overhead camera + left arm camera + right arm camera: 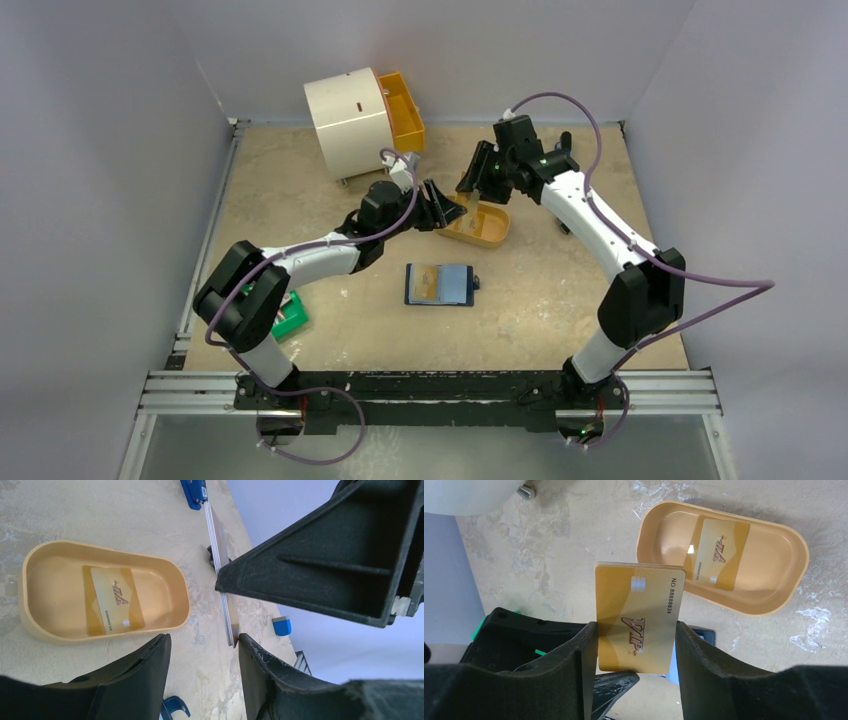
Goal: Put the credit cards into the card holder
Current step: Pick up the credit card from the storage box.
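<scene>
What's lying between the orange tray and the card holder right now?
Nothing. The top view shows only bare tabletop between the orange tray and the card holder.

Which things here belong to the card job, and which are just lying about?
Job: card stack in right gripper; overlapping cards in orange tray; open card holder.
Lying about: green box; white drum; yellow bin.

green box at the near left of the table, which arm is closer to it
Left. The left arm's elbow overlaps the green box from above; the right arm stands across the table, its fingers far off by the orange tray.
</scene>
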Tool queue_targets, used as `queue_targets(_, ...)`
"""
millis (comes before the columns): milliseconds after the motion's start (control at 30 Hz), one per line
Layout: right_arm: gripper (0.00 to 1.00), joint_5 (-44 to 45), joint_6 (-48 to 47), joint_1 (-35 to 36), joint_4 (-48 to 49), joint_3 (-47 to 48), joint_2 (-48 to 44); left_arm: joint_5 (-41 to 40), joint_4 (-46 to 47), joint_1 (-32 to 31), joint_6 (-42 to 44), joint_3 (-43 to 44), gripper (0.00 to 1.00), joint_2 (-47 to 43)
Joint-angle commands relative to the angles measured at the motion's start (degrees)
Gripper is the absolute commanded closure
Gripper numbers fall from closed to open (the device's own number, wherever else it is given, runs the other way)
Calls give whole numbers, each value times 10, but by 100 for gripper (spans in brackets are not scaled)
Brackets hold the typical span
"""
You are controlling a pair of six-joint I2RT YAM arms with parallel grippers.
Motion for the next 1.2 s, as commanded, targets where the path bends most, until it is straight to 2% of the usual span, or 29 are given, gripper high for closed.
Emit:
queue_targets(0,76,-16,8,2,6,-1,-21,-17,65,1,-23,18,49,-7)
queue_targets(200,76,-20,10,2,10,1,-22,-15,88,0,-41,17,49,-6)
queue_targets(300,76,-23,11,2,13,-1,-23,-8,91,1,-49,24,54,5)
queue_targets(367,76,-23,11,2,16,-2,-23,-3,94,0,-55,26,61,11)
queue_targets(533,75,-47,14,2,25,-18,-33,0,97,1,-64,26,94,16)
queue_targets(567,73,-50,16,1,29,-22,-37,2,98,1,-68,25,98,16)
queue_targets(600,66,-53,16,1,33,-24,-43,3,102,1,-72,21,100,14)
queue_targets(733,35,-60,15,-1,45,-35,-76,1,118,1,-91,2,100,-6)
queue_targets(800,27,-67,13,-9,44,-40,-98,0,120,2,-99,-7,100,-20)
queue_targets(933,23,-102,15,-37,79,-101,-176,-3,119,4,-117,-34,100,-59)
queue_targets(1033,24,-171,26,-51,164,-191,-237,4,133,7,-144,-62,100,-91)
queue_targets(1167,25,-236,43,-59,253,-262,-285,22,174,13,-183,-98,100,-133)
